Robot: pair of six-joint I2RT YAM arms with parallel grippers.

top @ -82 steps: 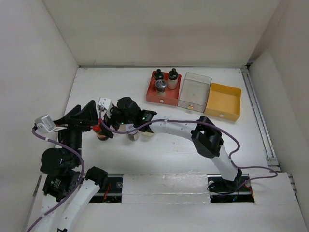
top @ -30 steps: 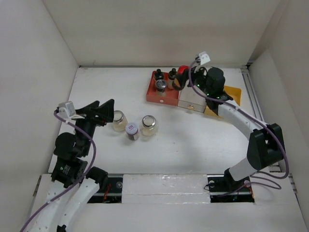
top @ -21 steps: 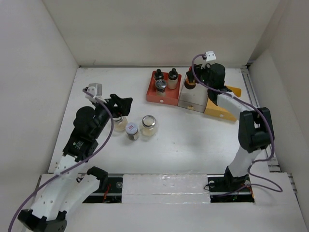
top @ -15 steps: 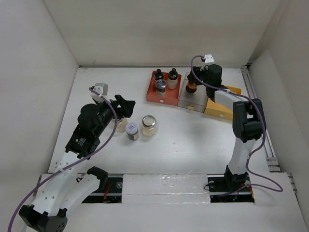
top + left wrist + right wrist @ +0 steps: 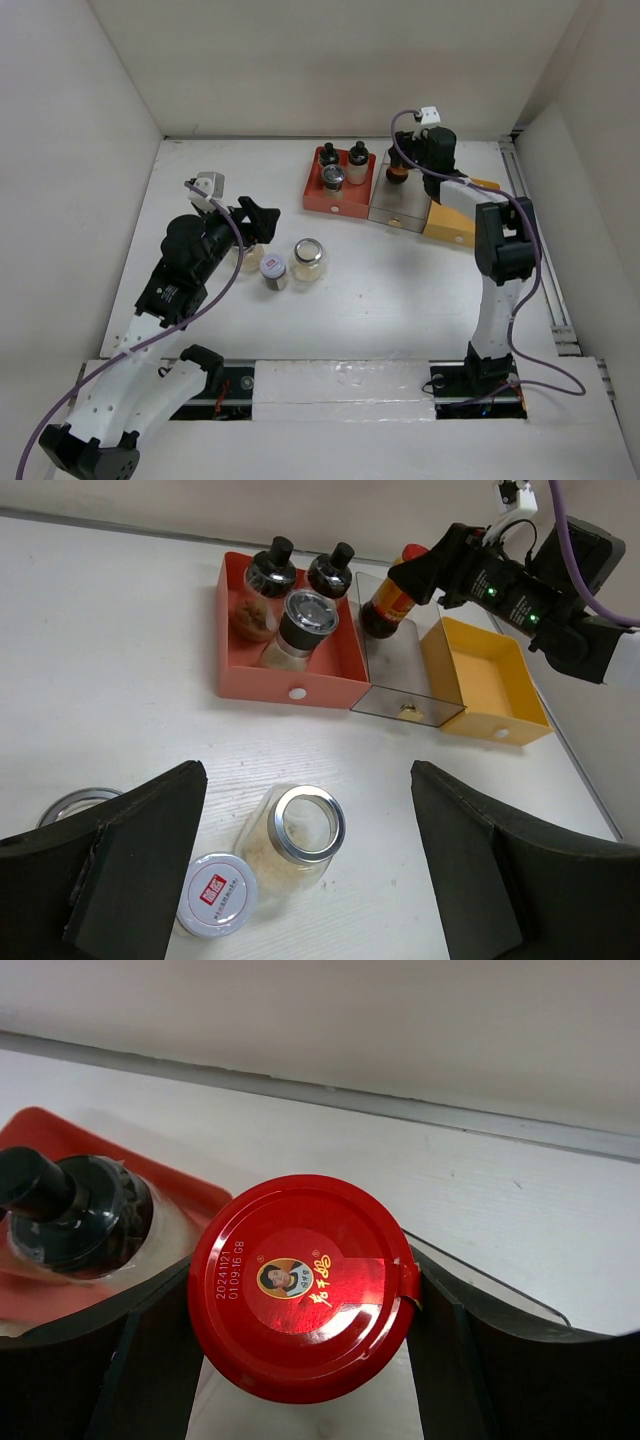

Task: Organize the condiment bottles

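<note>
Placement of a condiment bottle, overhead and wrist views. The right hand [image 5: 399, 172] was closed on the red-capped bottle [image 5: 300, 1285], one finger on either side of the cap, holding it upright at the far left corner of the clear tray [image 5: 412, 192]; whether its base already rested on the tray floor could not be told. The left hand [image 5: 256, 222] was spread open over three jars standing close together on the surface [image 5: 380, 290]: a silver-rimmed jar [image 5: 300, 832], a white-capped jar [image 5: 215, 908] and a third [image 5: 75, 805] mostly hidden.

Likely hazards: the bottle was tall and narrow, so letting go before it was seated could tip it against the tray wall. The corner was tight, and fingers spreading there could strike the black-capped bottle [image 5: 72, 1218] just beside it in the red tray [image 5: 300, 675] or shove the light clear tray. On the left, a finger coming down between the crowded jars could knock a neighbour over.

Compared with the view 2.7 s earlier: the right arm then reached across to the jar cluster, where the red-capped bottle stood; it had since carried the bottle to the trays. The left hand had moved in over the remaining jars. The red tray's three bottles were unchanged
</note>
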